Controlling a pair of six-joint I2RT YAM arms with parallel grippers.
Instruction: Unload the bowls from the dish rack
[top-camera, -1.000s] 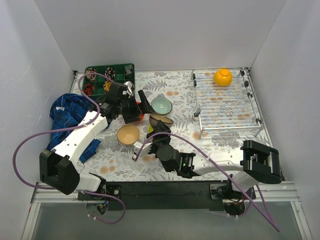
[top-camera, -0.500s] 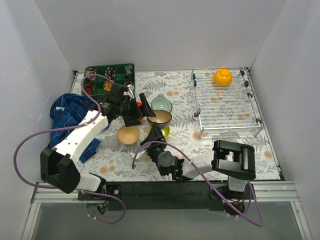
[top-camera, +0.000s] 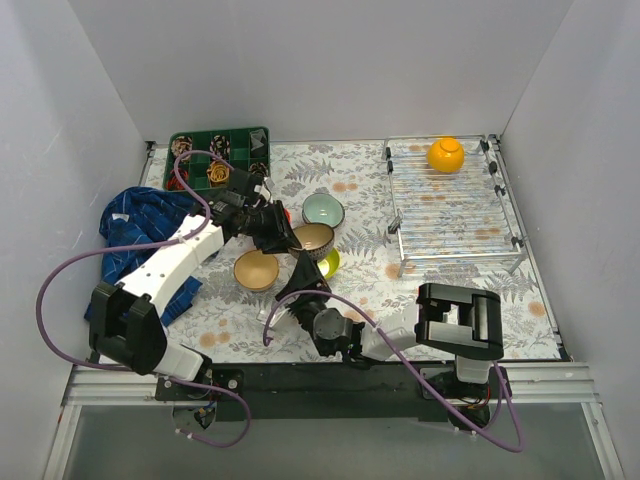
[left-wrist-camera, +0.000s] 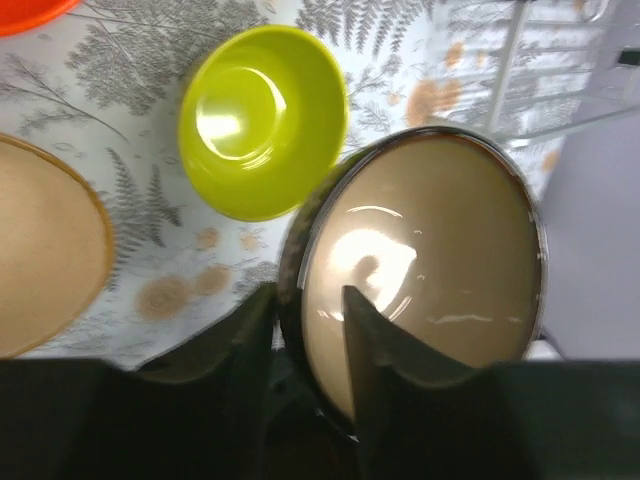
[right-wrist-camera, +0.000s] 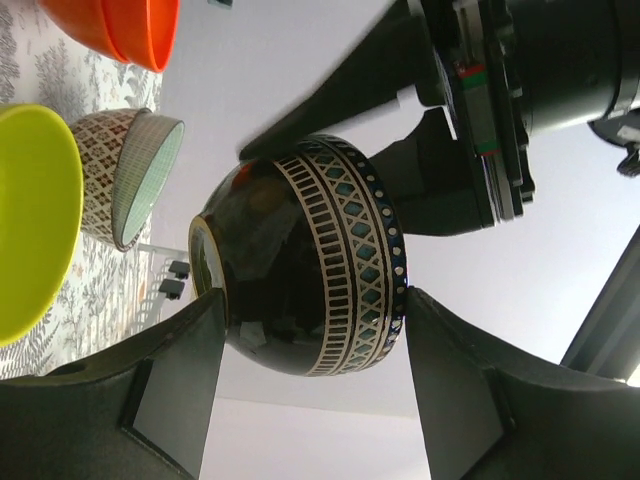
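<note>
The dark brown bowl (top-camera: 314, 238) with a patterned band (right-wrist-camera: 300, 290) hangs above the table between both arms. My left gripper (left-wrist-camera: 310, 300) is shut on its rim, one finger inside the beige interior (left-wrist-camera: 430, 270) and one outside. From below, my right gripper (right-wrist-camera: 315, 297) is shut across its sides. A yellow-orange bowl (top-camera: 445, 154) sits upside down at the far end of the dish rack (top-camera: 455, 215). On the table lie a lime green bowl (top-camera: 328, 263), a beige bowl (top-camera: 256, 270), a mint bowl (top-camera: 323, 210) and red-orange bowls (right-wrist-camera: 120, 30).
A green compartment tray (top-camera: 218, 150) stands at the back left. A blue cloth (top-camera: 140, 225) lies along the left side under my left arm. White walls close in the table on three sides.
My left gripper moved down to the dark brown bowl and closed on its rim. My right arm swung left and lower while still holding that bowl.
</note>
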